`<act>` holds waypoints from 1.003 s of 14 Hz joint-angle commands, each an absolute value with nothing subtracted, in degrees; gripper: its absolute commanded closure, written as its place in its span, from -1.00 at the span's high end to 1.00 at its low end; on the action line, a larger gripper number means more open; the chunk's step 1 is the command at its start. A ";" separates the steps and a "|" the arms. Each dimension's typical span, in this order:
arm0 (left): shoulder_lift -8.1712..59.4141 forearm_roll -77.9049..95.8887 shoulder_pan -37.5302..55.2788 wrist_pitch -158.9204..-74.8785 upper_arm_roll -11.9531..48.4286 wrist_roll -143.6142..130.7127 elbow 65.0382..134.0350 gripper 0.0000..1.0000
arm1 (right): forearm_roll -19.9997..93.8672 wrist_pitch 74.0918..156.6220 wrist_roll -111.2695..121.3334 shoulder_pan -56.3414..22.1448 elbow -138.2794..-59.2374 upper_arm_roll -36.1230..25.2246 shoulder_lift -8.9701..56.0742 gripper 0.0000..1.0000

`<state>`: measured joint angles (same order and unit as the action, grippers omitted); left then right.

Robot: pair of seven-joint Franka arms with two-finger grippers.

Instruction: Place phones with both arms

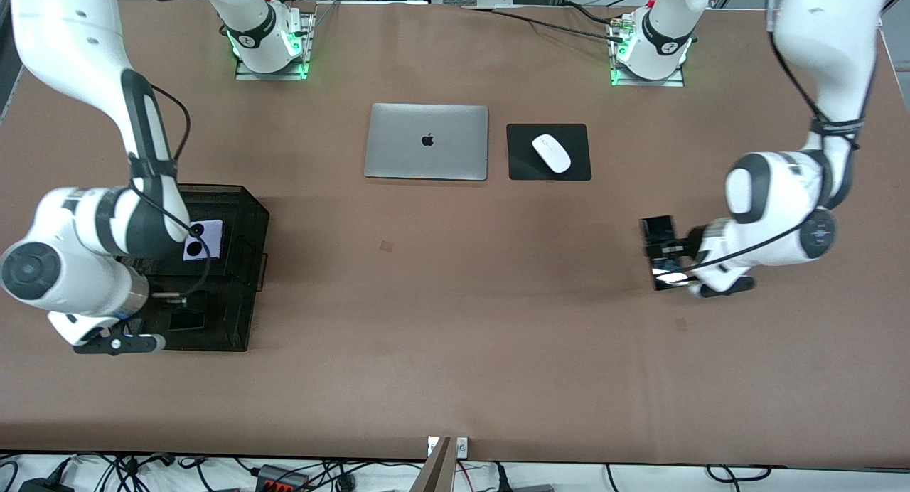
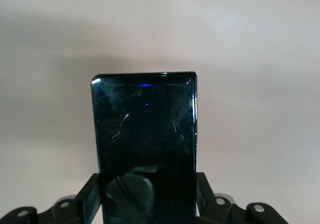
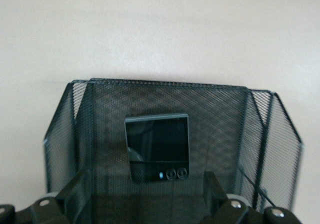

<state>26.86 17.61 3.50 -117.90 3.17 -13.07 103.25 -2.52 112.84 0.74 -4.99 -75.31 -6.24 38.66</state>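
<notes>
A black mesh basket (image 1: 249, 215) stands toward the right arm's end of the table. In it lies a lilac-white phone (image 1: 204, 240) with two round lenses. Nearer the front camera in the basket lies a squarish black phone (image 1: 188, 319) (image 3: 157, 146). My right gripper (image 1: 170, 301) (image 3: 149, 194) hangs open over the basket, its fingers apart on either side of that black phone with nothing between them. Toward the left arm's end, my left gripper (image 1: 677, 254) (image 2: 147, 199) is shut on the long edges of a longer black phone (image 1: 662, 254) (image 2: 145, 134), held flat over bare table.
A closed silver laptop (image 1: 426, 141) lies mid-table near the arm bases. Beside it, a white mouse (image 1: 552, 153) rests on a black pad (image 1: 579, 165). The basket's mesh walls (image 3: 165, 97) stand below the right gripper.
</notes>
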 commanded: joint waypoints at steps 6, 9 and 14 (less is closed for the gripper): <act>35.84 38.31 19.76 -115.93 0.62 -39.08 87.30 0.06 | 0.97 106.26 0.97 -3.96 -76.46 -5.71 32.61 1.00; 42.34 43.48 28.01 -118.72 -4.20 -49.71 77.03 0.05 | 0.97 106.26 1.23 -3.87 -76.46 -5.89 32.61 1.00; 48.78 54.12 38.13 -133.55 -10.02 -51.86 69.96 0.06 | 1.23 106.26 1.41 -3.52 -76.38 -5.80 32.34 1.00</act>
<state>46.04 49.80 35.57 -129.33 -7.67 -51.56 73.96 0.21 106.59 0.71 -4.19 -75.79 -6.27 33.33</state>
